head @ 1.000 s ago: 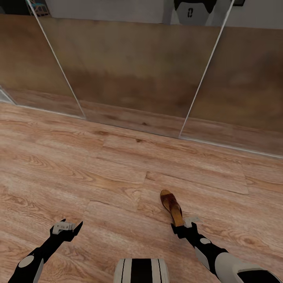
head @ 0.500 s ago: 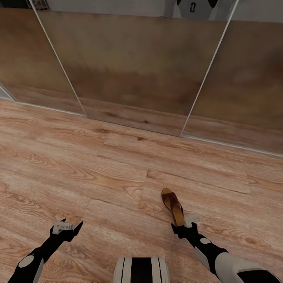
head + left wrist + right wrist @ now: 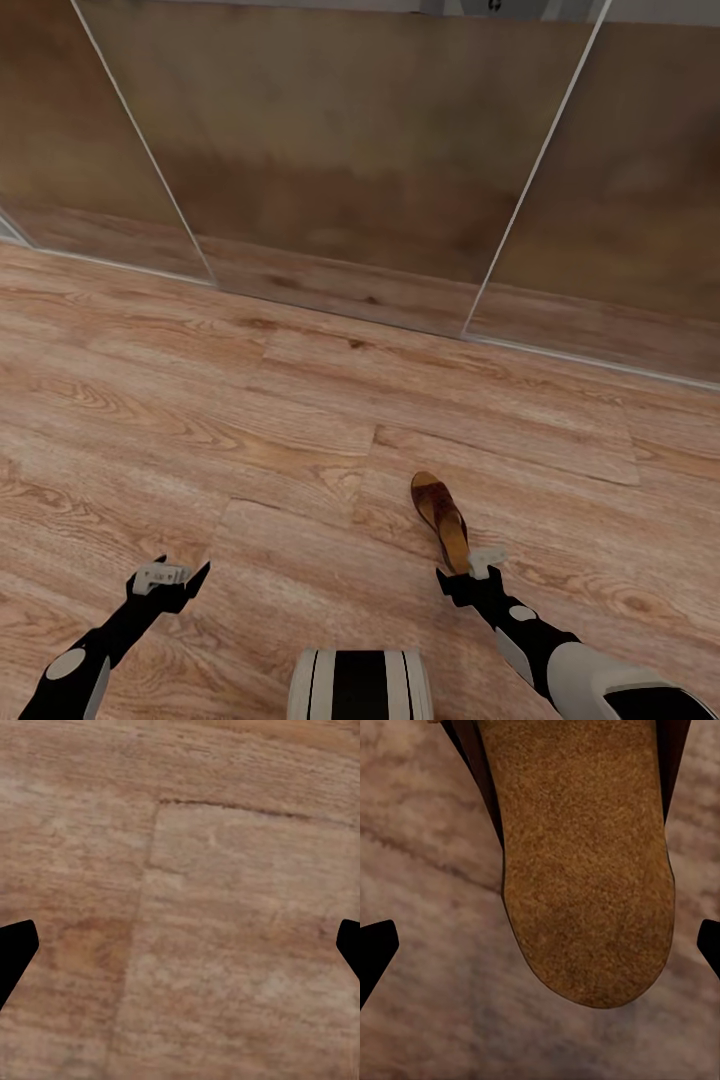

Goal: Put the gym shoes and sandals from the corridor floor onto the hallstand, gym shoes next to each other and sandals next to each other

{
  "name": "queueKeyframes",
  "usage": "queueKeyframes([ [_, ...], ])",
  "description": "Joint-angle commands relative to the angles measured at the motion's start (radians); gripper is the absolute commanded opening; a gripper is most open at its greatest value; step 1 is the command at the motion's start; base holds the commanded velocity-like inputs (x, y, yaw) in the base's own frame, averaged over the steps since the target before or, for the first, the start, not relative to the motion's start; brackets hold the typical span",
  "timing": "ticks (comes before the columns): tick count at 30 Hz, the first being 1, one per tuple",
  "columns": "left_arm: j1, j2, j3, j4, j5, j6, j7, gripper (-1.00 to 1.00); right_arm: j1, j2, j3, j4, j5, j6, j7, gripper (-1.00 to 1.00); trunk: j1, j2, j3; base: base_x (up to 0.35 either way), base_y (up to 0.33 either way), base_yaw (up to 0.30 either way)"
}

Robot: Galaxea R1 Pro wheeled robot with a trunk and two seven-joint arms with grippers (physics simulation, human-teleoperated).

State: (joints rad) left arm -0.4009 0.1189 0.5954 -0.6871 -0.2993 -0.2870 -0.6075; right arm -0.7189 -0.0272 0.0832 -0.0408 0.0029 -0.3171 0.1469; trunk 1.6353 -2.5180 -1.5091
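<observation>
One brown sandal (image 3: 441,518) with a tan footbed lies on the wood-plank corridor floor (image 3: 300,430), its heel pointing toward me. My right gripper (image 3: 470,572) hovers open just above that heel. The right wrist view looks straight down on the sandal's tan heel (image 3: 585,870), with the dark fingertips (image 3: 375,952) wide apart at the edges. My left gripper (image 3: 170,580) hangs open over bare planks at the lower left, and its wrist view has floor (image 3: 195,915) between spread fingertips (image 3: 13,952). The gym shoes, the other sandal and the hallstand are out of view.
A wall of tall, brown reflective panels (image 3: 350,160) with thin light frames (image 3: 525,180) runs across the far side, meeting the floor beyond the sandal. My own base (image 3: 355,685) shows at the near edge. Bare planks stretch to the left and right.
The head view has tilted down a little, so the wall and floor sit higher in the picture. Both arms keep their places in the picture, while the sandal has shifted slightly up with the floor.
</observation>
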Motion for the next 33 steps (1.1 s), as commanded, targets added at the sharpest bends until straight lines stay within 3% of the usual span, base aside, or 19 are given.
queueKeyframes([
  [1,-0.001,-0.001,0.006,-0.006,-0.01,-0.006,-0.005,1.0,0.0,0.0,0.007,0.001,0.0,-0.004,0.0,1.0,0.0,0.0,-0.001,0.0,0.0,0.0],
  [5,-0.001,-0.004,0.006,-0.088,-0.008,-0.005,-0.008,1.0,0.0,0.0,0.007,0.001,0.0,-0.004,0.0,1.0,0.0,0.0,-0.001,0.0,0.0,0.0],
  [13,-0.001,-0.058,0.004,-0.168,-0.009,-0.004,-0.008,1.0,0.0,-0.001,0.006,0.001,0.0,-0.004,0.0,1.0,0.0,0.0,-0.001,0.0,0.0,0.0],
  [20,-0.001,-0.06,0.005,-0.171,-0.009,-0.005,-0.008,1.0,0.0,-0.002,0.006,0.001,0.0,-0.004,0.0,1.0,0.003,-0.002,-0.028,0.0,0.0,0.0],
  [33,-0.001,-0.061,0.006,-0.17,-0.009,-0.006,-0.008,1.0,0.0,-0.002,0.006,0.001,-0.016,-0.004,0.0,1.0,0.003,-0.002,-0.039,0.0,0.0,0.0],
])
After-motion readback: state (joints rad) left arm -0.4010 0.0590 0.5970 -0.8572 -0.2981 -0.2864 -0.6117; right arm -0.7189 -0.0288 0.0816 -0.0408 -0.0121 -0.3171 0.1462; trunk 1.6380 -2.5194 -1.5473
